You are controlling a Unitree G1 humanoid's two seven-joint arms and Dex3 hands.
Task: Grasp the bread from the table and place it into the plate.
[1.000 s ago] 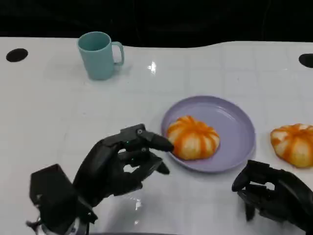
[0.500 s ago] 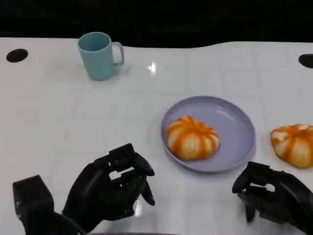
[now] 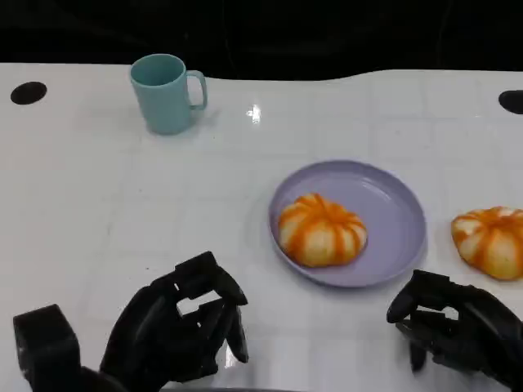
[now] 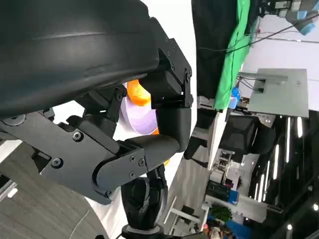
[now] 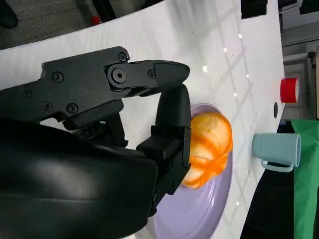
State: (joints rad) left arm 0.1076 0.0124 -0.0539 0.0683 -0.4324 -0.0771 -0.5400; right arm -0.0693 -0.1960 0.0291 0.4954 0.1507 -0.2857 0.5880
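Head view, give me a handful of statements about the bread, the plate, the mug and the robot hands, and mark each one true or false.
1. One bread lies in the purple plate. True.
2. A second bread lies on the table, beside the plate. True.
3. The left robot hand grips a bread. False: it holds nothing and sits apart from the plate, near the table's front edge.
4. The teal mug lies tipped on its side. False: it stands upright, its handle facing the plate's side.
5. The right robot hand presses down on the second bread. False: it is short of that bread, not touching it, fingers curled.
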